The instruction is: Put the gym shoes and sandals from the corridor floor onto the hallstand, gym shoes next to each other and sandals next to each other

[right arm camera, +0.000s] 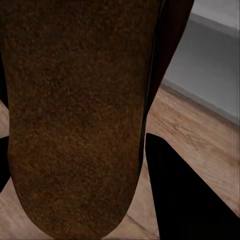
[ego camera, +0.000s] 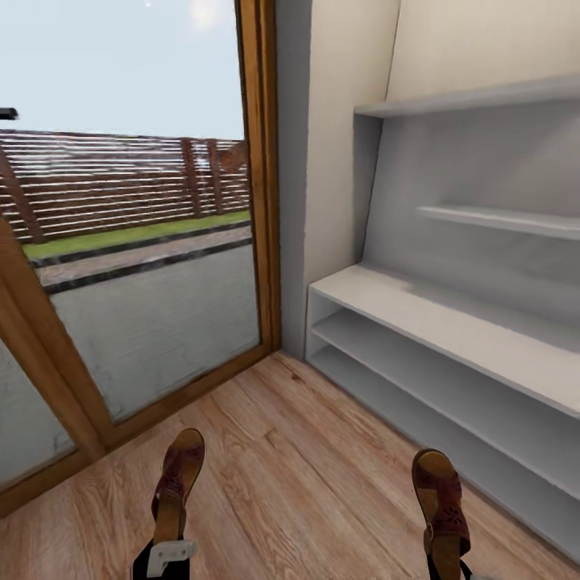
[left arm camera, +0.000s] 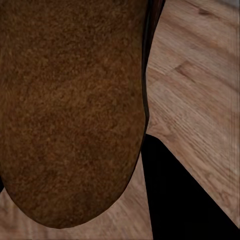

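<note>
The glass door (ego camera: 137, 242) with its wooden frame takes up the left side, the pale hallstand (ego camera: 451, 314) the right (its bench top and both low shelves bare), with wood-plank corridor floor (ego camera: 298, 451) between. Each arm carries a sandal above the floor: the left sandal (ego camera: 179, 483) stands up from the left gripper (ego camera: 165, 556), the right sandal (ego camera: 439, 499) from the right gripper at the lower edge. The jaws hold the heel ends. I'd worry that such long, toe-up loads could pivot or slip, or clip a shelf edge going in.
</note>
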Tool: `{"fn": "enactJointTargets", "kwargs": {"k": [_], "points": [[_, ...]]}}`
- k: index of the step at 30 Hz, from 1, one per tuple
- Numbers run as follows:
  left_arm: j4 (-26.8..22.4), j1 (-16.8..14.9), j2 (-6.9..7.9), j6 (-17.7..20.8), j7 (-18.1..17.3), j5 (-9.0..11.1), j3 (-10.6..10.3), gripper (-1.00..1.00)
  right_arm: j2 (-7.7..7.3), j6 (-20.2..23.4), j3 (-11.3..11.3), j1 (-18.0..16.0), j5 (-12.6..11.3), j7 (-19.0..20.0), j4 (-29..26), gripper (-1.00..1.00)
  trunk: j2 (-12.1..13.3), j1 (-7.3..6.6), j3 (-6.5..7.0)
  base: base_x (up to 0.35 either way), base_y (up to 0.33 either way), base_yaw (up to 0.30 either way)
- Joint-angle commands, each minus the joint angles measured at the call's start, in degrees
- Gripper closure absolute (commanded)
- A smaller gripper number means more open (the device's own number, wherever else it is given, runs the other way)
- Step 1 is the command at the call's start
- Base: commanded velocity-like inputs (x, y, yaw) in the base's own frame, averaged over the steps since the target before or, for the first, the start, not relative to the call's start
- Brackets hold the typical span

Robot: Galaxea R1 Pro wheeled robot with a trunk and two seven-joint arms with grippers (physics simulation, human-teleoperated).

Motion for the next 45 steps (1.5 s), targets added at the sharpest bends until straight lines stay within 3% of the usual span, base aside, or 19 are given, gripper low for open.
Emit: {"fn": "enactJointTargets", "kwargs": {"k": [1, 28, 45], "points": [[0.0, 0.0, 0.02, -0.1, 0.2, 0.0, -0.1, 1.0, 0.09, -0.1, -0.4, 0.0, 0.4, 0.4, -0.1, 1.0, 0.0, -0.01, -0.04, 0.0, 0.0, -0.3], [0.0, 0.0, 0.09, -0.1, 0.2, 0.0, -0.1, 1.0, 0.09, -0.1, -0.4, 0.0, 0.4, 0.4, -0.2, 1.0, 0.0, -0.01, -0.04, 0.002, 0.163, -0.3], [0.0, 0.0, 0.02, -0.1, 0.2, 0.0, -0.1, 1.0, 0.09, -0.1, -0.4, 0.0, 0.4, 0.4, -0.2, 1.0, 0.0, -0.01, -0.04, 0.18, 0.279, -0.3]]}}
